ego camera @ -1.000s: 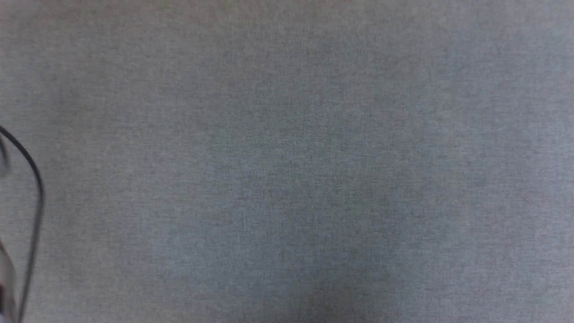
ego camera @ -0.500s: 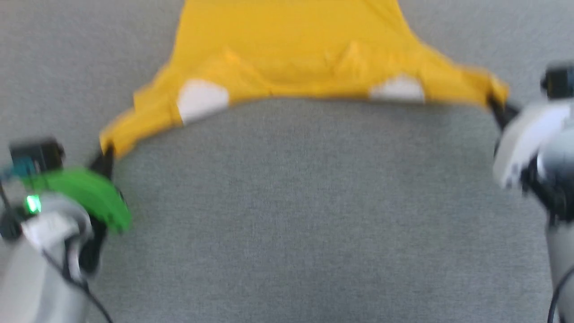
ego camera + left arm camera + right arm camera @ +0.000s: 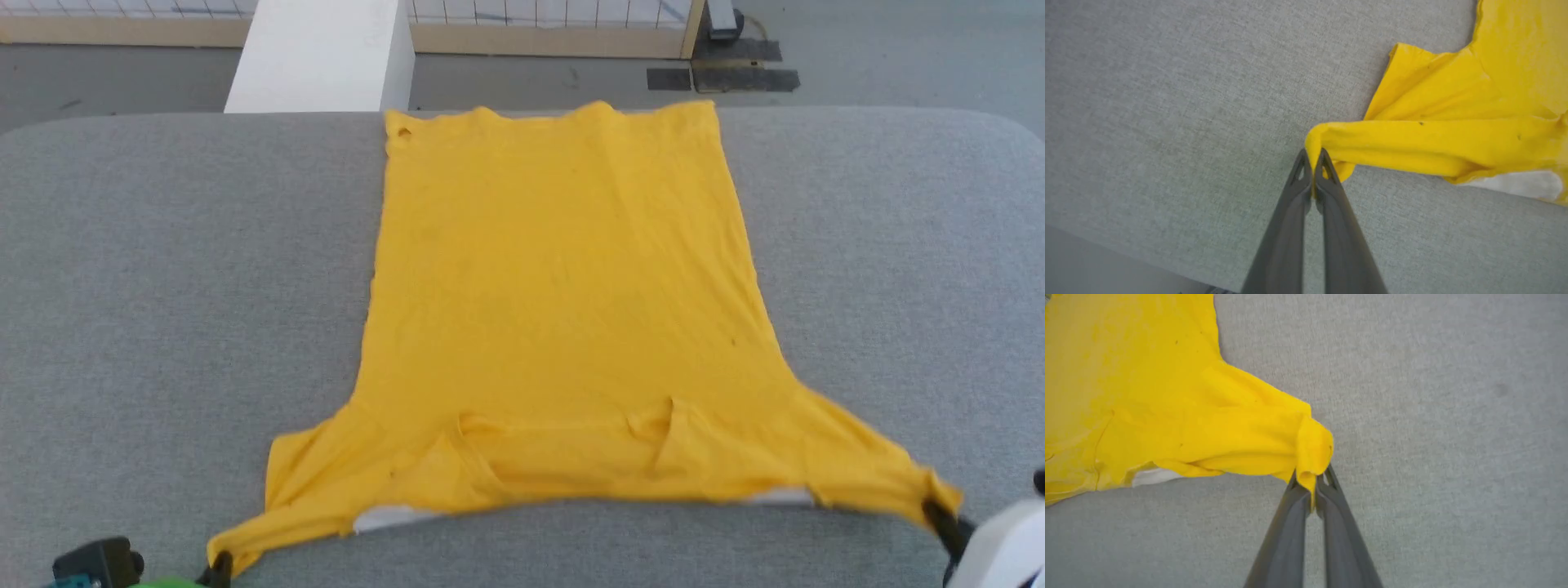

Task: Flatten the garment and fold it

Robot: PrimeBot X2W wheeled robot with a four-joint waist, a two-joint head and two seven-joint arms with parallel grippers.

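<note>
Though outspread, garment (image 3: 563, 286) in left claw (image 3: 1313, 156)

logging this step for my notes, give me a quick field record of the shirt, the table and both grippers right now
surface: grey fabric-covered table
garment: yellow T-shirt spread plain side up, hem at the table's far edge, sleeves nearest the robot
wrinkles: creases near the collar, body mostly smooth
underside: white patch peeking out at the near edge
left gripper: jaws shut on the near-left sleeve tip
right gripper: jaws shut on the near-right sleeve tip
fold: not yet begun
background: white block beyond the table
</note>
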